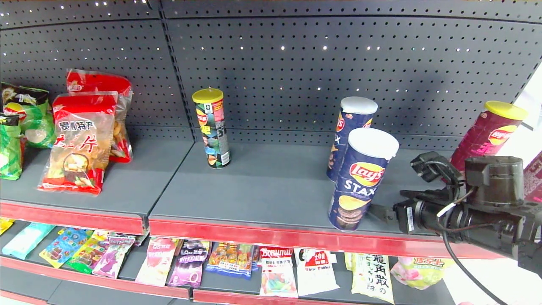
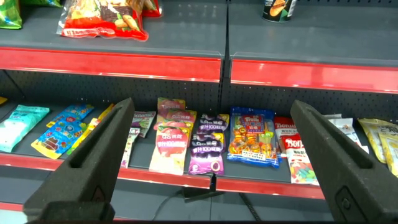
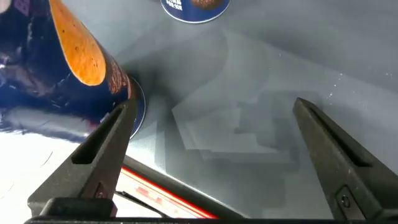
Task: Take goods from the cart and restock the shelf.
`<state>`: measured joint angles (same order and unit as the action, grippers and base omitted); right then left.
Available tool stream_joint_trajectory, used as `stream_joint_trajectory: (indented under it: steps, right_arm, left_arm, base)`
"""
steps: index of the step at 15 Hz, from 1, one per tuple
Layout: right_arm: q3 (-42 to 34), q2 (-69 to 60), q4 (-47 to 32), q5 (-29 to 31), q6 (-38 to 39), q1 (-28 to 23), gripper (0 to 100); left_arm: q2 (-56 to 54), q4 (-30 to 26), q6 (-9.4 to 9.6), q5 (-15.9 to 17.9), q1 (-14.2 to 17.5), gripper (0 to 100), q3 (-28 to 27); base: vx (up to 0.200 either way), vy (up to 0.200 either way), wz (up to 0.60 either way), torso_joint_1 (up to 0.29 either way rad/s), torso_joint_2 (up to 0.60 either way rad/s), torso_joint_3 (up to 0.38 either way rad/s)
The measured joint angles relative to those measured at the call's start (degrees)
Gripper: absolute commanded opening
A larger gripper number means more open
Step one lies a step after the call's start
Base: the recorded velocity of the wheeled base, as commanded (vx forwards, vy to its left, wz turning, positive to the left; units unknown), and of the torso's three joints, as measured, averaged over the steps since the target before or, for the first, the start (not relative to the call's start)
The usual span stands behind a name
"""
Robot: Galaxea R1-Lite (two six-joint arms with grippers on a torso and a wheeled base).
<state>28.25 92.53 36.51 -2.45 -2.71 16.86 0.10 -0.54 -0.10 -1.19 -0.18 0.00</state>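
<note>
Upper shelf (image 1: 271, 186), dark grey deck with a red front lip, pegboard back. Front blue can (image 1: 363, 180), white lid, stands on its base near the lip, right of centre. Rear blue can (image 1: 350, 133), same type, stands just behind it; from the head view I cannot tell whether the two touch. Maroon can (image 1: 487, 133), yellow lid, stands farther right by the back panel. Dark patterned can (image 1: 211, 127), yellow lid, stands alone mid-shelf, well apart from the blue pair. Red snack bags (image 1: 82, 142) lean at the left, one in front of the other, with green bags (image 1: 17, 127) beside them at the edge. Right gripper (image 1: 387, 203) is level with the shelf deck, just right of the front blue can's lower half. Its jaws are spread wide with nothing between them. In the right wrist view one finger (image 3: 109, 149) lies just beside the can's base rim, the can outside the gap; contact cannot be confirmed. Left gripper (image 2: 212, 104) hangs in front of the lower shelf (image 2: 186, 177), jaws spread and empty, facing a row of flat candy packets (image 2: 249, 137) lying on that deck.
</note>
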Motion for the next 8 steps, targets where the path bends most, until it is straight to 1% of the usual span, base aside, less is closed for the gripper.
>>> stream_joint_trajectory:
  steps: [4,8]
  right_arm:
    - [0.22,0.15,0.05,0.11,0.02,0.39,100]
    - [-1.12,0.15,-0.13,1.26,0.04,-0.40,100]
  left_arm:
    - [0.00,0.02,0.02,0.00,0.00,100,0.00]
    - [0.00,0.00,0.02,-0.02,0.00,100,0.00]
  base:
    - [0.000,0.000,0.00,0.000,0.00,0.000]
    - [0.000,0.000,0.00,0.000,0.00,0.000]
